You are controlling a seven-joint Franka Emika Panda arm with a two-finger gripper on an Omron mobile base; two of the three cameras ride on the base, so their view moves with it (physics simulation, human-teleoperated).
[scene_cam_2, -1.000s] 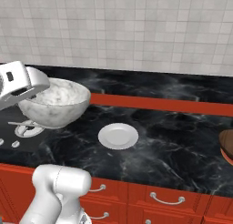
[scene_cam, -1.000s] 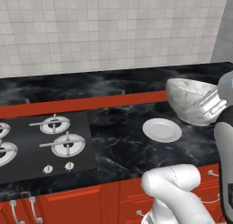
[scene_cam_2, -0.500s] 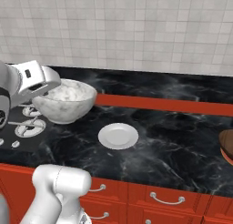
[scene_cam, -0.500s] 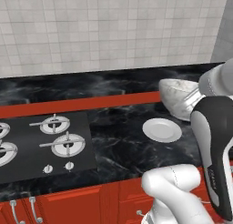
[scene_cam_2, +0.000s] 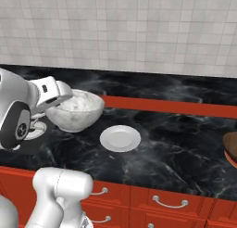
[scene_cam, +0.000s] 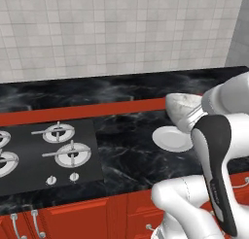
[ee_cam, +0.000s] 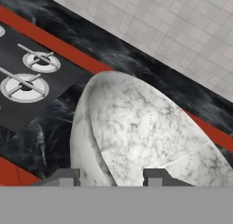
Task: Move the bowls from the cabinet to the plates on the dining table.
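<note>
The white marbled bowl is clamped by its rim in the hand and has come lower and nearer the white plate than a second ago, now hanging just beside it above the desk. Carrying looks nearly done; setting it down comes next. The brown bowl sits well apart.

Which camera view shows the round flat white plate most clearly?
The right base view: the round flat white plate lies whole and unobstructed on the black marble top. In the left base view the plate is partly covered by the marbled white bowl and arm.
</note>
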